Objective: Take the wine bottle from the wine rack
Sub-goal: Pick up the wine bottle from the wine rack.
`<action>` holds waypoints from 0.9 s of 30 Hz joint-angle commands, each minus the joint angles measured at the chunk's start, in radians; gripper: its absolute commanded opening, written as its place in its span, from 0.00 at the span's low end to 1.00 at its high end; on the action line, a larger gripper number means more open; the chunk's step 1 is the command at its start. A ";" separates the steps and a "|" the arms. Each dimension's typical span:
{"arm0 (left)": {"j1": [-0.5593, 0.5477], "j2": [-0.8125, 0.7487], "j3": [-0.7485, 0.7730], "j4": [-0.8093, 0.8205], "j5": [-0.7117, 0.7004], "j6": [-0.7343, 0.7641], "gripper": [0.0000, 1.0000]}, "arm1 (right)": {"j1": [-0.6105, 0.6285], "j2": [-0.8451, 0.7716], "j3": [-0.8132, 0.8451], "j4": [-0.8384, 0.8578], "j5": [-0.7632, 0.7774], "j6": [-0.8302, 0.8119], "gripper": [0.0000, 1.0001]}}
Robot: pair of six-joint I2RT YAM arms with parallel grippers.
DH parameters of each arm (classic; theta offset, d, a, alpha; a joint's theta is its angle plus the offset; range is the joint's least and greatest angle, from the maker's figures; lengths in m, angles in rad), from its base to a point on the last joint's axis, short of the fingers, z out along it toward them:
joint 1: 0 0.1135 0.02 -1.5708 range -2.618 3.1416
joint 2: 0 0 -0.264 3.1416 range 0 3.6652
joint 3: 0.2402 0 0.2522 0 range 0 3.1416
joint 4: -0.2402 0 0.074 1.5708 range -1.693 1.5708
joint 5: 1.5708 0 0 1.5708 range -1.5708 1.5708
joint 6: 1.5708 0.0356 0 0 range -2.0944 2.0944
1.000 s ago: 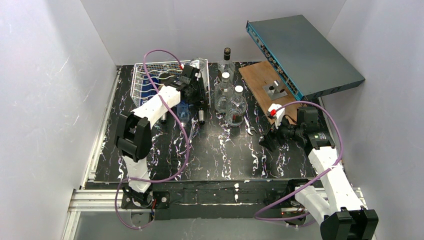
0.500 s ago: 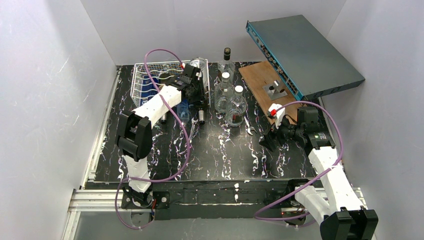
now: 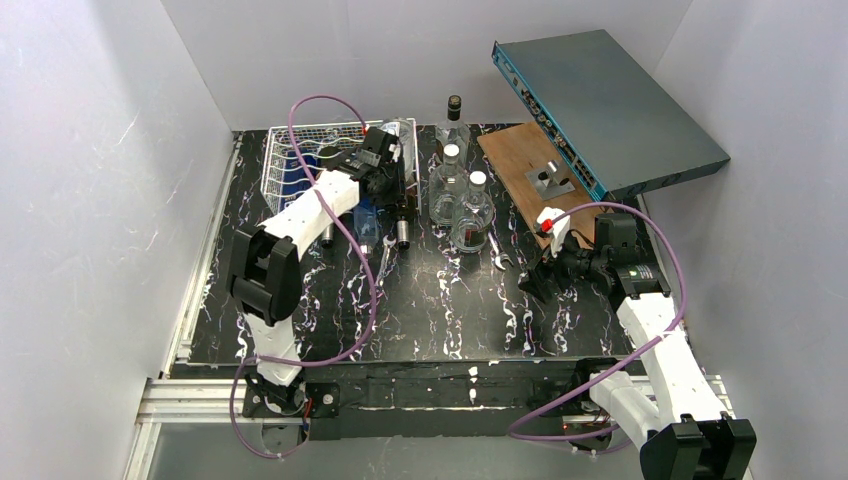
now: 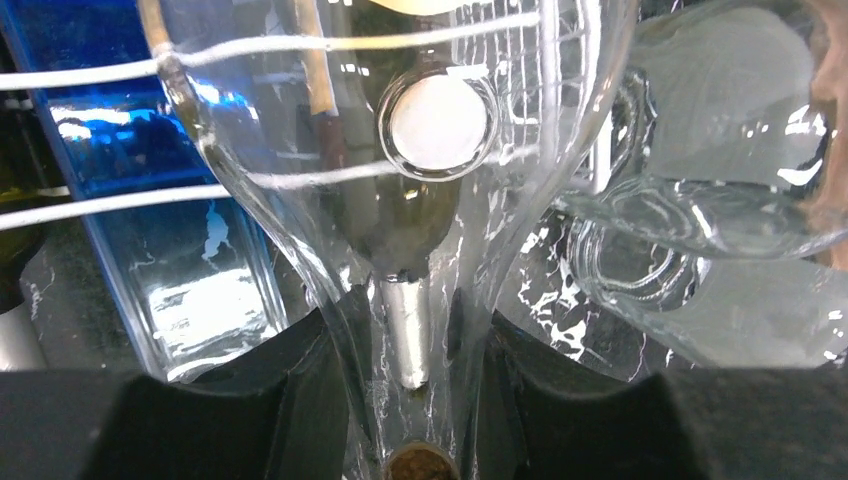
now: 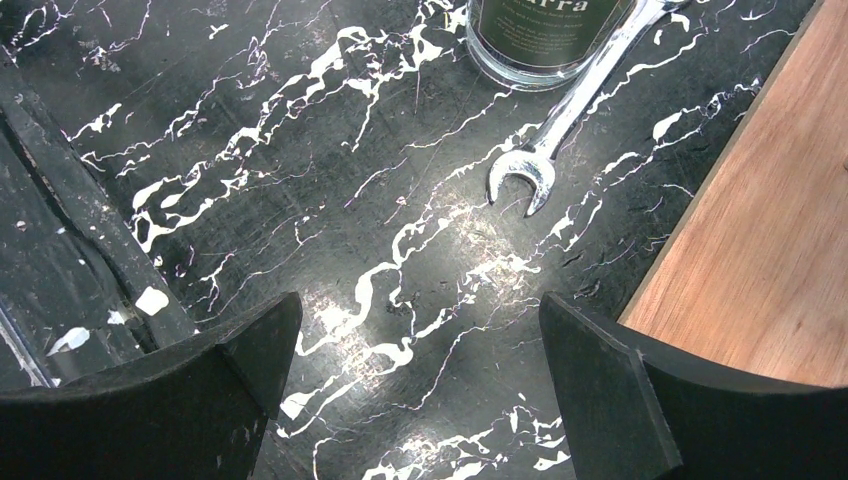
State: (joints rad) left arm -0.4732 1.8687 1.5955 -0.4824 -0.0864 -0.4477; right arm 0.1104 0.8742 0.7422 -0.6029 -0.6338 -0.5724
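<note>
- My left pincer (image 4: 410, 335) is clamped on the neck of the clear bottle (image 4: 400, 220). One black finger (image 4: 290, 400) presses the glass on each side at the bottom centre of my left wrist view.
- The bottle's cork end sits at the very bottom edge of that view, and the body widens toward the top of the frame.
- The rack (image 3: 300, 160) stands in the upper left of the top view. The bottle lies at its right end, neck pointing toward the bottom of the frame.
- In the wrist view white rack wires run across the upper left and over the bottle's shoulders. I cannot tell whether the glass rests on them.
- A blue bottle (image 4: 150, 200) lies just to the left of the clear one, and more clear glass fills the upper right of the wrist view.
- Through the neck a silver cap shows, but I cannot tell what it belongs to.
- My right pincer (image 5: 415, 330) is spread wide and holds nothing. It hovers over the black marbled table (image 5: 300, 150), right of centre in the top view.
- A wrench (image 5: 560, 130) lies in the upper middle of my right wrist view, its open end toward me. Its far end touches a labelled jar (image 5: 550, 30).
- A wooden board (image 5: 770, 250) fills the right edge of that view.
- Three upright clear bottles (image 3: 460, 200) stand between the rack and the board.
</note>
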 commanded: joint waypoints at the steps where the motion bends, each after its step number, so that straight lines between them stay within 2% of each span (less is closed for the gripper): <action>1: 0.002 -0.139 0.032 0.059 -0.018 0.078 0.00 | -0.009 -0.004 0.003 0.011 -0.028 -0.005 0.98; 27: 0.002 -0.329 -0.039 0.099 -0.026 0.154 0.00 | -0.023 -0.010 0.002 0.009 -0.042 -0.007 0.98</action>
State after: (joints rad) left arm -0.4725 1.6836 1.5303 -0.5529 -0.0822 -0.3302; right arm 0.0963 0.8742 0.7422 -0.6029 -0.6544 -0.5728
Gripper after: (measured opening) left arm 0.373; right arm 0.983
